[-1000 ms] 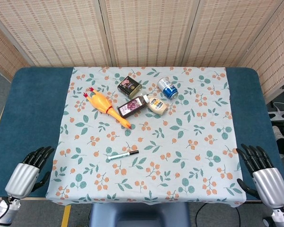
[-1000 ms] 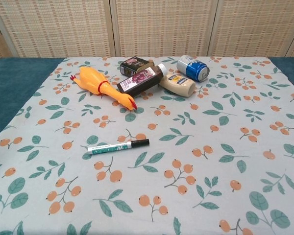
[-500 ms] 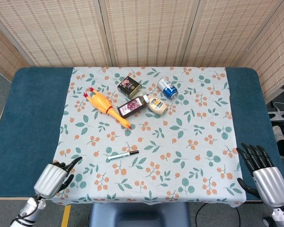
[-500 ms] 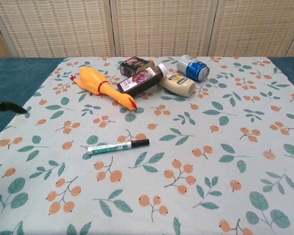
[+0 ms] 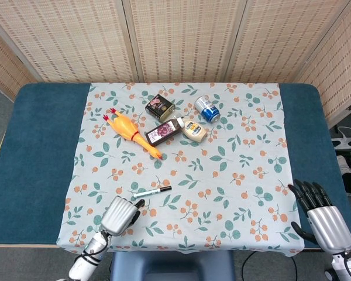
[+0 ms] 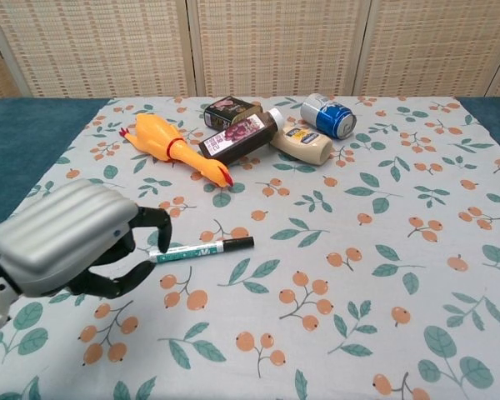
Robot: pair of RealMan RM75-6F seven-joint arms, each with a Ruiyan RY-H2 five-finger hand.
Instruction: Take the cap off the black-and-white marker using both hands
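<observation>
Reaching toward the marker (image 6: 200,250), the left hand (image 6: 71,242) hovers over the tabletop (image 5: 35,146) with its fingers (image 6: 154,221) curled and parted, holding nothing; whether any fingertip already touches the white barrel cannot be settled from the chest view, since the hand hides that end. The right hand (image 5: 319,213) waits well apart at the opposite near corner, fingers spread and empty.

Risks from this pose. A slim round body lying flat is likely to roll or skid if the curled fingers meet it from one side, sending it away from the hand. A pinch taken at the far tail would probably leave the pen tilting once lifted, making the cap harder for the right hand to catch. Closing too low could snag the loose patterned cloth (image 5: 234,170) instead.

Appearance of the task object. The marker has a white barrel with green print and a narrower black cap (image 6: 240,243) at the end pointing away from the left fingers. It lies nearly level, just ahead of those fingers, apart from the rubber chicken (image 5: 128,132) and bottles (image 5: 178,130) beyond.
</observation>
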